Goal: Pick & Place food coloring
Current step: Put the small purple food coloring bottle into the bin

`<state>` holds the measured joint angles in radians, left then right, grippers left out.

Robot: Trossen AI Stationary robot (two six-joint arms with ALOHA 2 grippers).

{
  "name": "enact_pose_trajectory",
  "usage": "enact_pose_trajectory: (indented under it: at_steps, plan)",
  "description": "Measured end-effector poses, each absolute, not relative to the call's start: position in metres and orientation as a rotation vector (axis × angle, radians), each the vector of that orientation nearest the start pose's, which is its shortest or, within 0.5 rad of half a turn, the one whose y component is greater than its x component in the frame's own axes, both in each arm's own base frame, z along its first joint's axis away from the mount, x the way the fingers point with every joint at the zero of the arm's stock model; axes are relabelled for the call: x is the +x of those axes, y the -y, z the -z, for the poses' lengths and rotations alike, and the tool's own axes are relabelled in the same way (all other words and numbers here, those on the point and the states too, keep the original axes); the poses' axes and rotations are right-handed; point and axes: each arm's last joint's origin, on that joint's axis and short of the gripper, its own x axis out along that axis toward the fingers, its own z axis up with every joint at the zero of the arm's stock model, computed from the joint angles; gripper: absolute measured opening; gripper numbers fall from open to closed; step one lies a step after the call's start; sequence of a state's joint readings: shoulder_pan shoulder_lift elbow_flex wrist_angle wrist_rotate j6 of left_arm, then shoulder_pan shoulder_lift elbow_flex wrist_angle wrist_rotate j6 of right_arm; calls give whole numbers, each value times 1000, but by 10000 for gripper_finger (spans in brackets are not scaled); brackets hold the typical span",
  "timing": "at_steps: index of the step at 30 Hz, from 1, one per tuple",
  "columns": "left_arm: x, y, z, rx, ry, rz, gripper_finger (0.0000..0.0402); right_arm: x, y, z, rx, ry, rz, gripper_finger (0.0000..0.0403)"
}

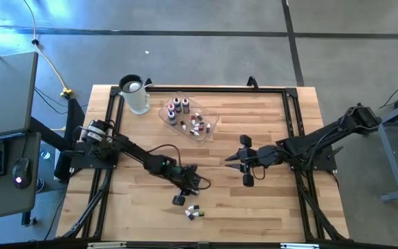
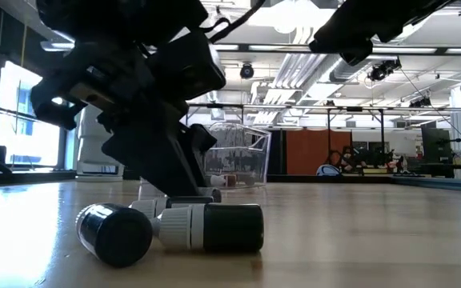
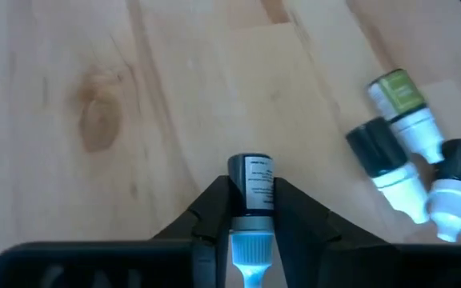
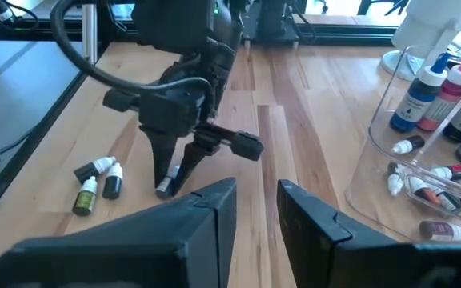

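My left gripper is near the table's near edge, shut on one tiny dark dropper bottle with a pale cap. Three more small bottles lie on their sides on the wood just beside it: a green one and two dark ones with white caps. They also fill the foreground of the low view. Several more bottles sit in the shallow clear tray toward the far edge. My right gripper hovers slightly open at mid-table, right of the tray, touching nothing. My left gripper pinches the dark bottle's body between its two fingers, one on each side, slanting down from above. The pale cap points back toward the wrist and the bottle's base points down at the table. I cannot tell whether the base touches the wood.
A white jug stands at the far left corner beside the tray. Taller dropper bottles stand in the tray's far part. A dark metal frame runs round the table's edge. Bare wood lies between the two grippers.
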<state>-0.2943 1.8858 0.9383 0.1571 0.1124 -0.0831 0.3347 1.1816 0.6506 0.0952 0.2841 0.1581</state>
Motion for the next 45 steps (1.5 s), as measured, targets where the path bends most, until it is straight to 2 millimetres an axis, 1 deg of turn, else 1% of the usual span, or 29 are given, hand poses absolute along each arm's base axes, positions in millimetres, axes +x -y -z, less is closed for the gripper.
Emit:
enact_pose_trajectory:
  at_steps: [2, 5, 8, 10, 14, 16, 18, 20, 21, 23, 25, 28, 30, 32, 33, 35, 36, 37, 39, 40, 45]
  plan:
    - [349, 106, -127, -2, -828, 333, 70, 237, -74, -235, 23, -418, -16, 85]
    - [353, 100, -144, 26, -902, 257, 81, 237, -74, -235, 23, -418, -16, 85]
    - [358, 95, -181, 113, -957, 138, 87, 237, -74, -235, 25, -417, -19, 85]
    - [358, 92, -207, 227, -1013, 49, 87, 237, -74, -235, 27, -416, -21, 84]
    - [357, 84, -252, 443, -1108, -120, 84, 237, -74, -235, 40, -420, -16, 84]
    - [355, 75, -273, 522, -1141, -188, 84, 237, -74, -235, 58, -421, -13, 84]
    - [353, 61, -289, 562, -1175, -238, 83, 237, -74, -235, 74, -421, -11, 84]
    - [351, 41, -299, 566, -1204, -268, 83, 237, -74, -235, 76, -422, -11, 84]
    - [349, 28, -303, 545, -1209, -278, 83, 237, -74, -235, 76, -422, -11, 84]
    - [346, -1, -307, 441, -1210, -286, 83, 237, -74, -235, 74, -423, -13, 84]
    - [343, -31, -305, 300, -1185, -251, 83, 237, -74, -234, 73, -426, -14, 84]
    - [345, -71, -291, 132, -1098, -200, 83, 237, -74, -234, 66, -428, -13, 84]
    - [344, -95, -278, 47, -1051, -190, 83, 237, -74, -234, 64, -428, -13, 84]
    - [346, -113, -260, -3, -1018, -188, 83, 237, -74, -234, 63, -428, -13, 84]
    - [344, -121, -249, -27, -1033, -192, 83, 237, -74, -234, 63, -428, -13, 84]
    - [338, -132, -230, -75, -1081, -209, 83, 237, -74, -234, 63, -428, -12, 84]
    - [339, -136, -225, -85, -1060, -227, 83, 237, -74, -234, 63, -428, -12, 84]
    - [339, -139, -221, -100, -1051, -245, 83, 237, -74, -234, 63, -428, -12, 84]
    - [334, -142, -207, -153, -1093, -291, 84, 237, -74, -234, 63, -427, -12, 84]
    - [335, -144, -201, -172, -1102, -318, 85, 237, -74, -234, 63, -428, -12, 84]
    - [338, -147, -188, -197, -1131, -419, 87, 237, -74, -234, 62, -427, -10, 84]
